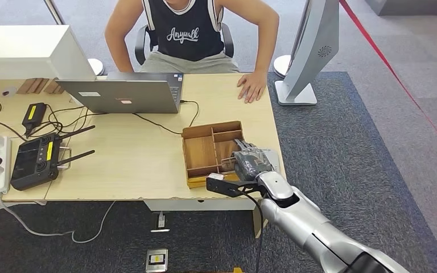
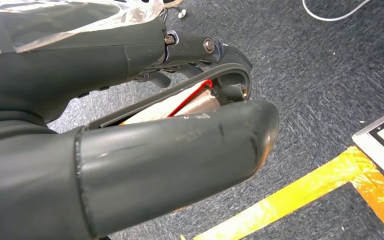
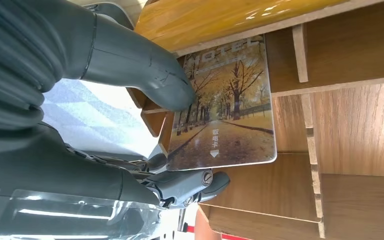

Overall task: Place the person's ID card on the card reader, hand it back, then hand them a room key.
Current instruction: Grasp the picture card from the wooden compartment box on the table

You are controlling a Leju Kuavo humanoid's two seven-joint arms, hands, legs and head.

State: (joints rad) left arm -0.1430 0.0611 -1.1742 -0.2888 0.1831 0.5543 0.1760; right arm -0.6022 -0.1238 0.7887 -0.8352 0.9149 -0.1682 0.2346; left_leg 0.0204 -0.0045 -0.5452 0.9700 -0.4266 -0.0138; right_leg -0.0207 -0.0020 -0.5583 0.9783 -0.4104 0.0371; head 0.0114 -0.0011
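The right hand reaches over the near right compartment of the wooden divided tray, which sits on the light wooden desk near its right edge. In the right wrist view the same hand pinches a hotel room key card between its thumb and the darker fingers below; the card bears an avenue of autumn trees and the word HOTEL, and is held over the tray's partitions. Whether the card's far edge touches the tray floor cannot be told.

The left hand hangs over dark carpet marked with yellow tape. Its thumb and fingers lie close together; something flat and pale with a red edge shows in the gap between them, and its identity cannot be made out.

A person sits across the desk with one hand flat on the top, beside an open laptop. A black controller with antennas lies at the left
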